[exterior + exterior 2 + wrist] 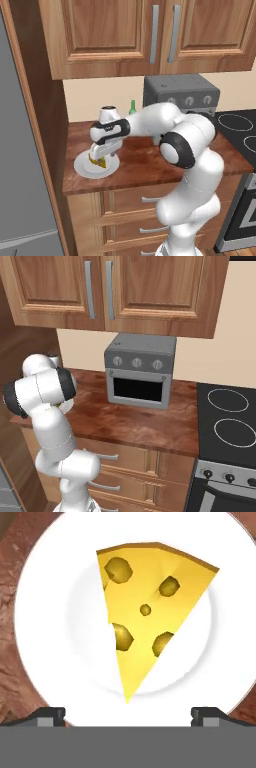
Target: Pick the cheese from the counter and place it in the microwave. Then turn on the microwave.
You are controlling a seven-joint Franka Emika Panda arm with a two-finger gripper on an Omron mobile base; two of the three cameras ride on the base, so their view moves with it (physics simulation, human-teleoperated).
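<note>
Descending on cheese (150,612) | gripper (128,714) spread wide | centre fingers across wedge's narrow width | avoid pressing plate (40,612)

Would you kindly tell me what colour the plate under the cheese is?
White; the plate beneath the cheese shows best in the hand view.

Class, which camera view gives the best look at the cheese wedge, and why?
The hand view: the cheese lies close, whole, holes visible, on the white plate. The left base view shows a yellow sliver under the gripper. In the right base view the arm blocks it.
</note>
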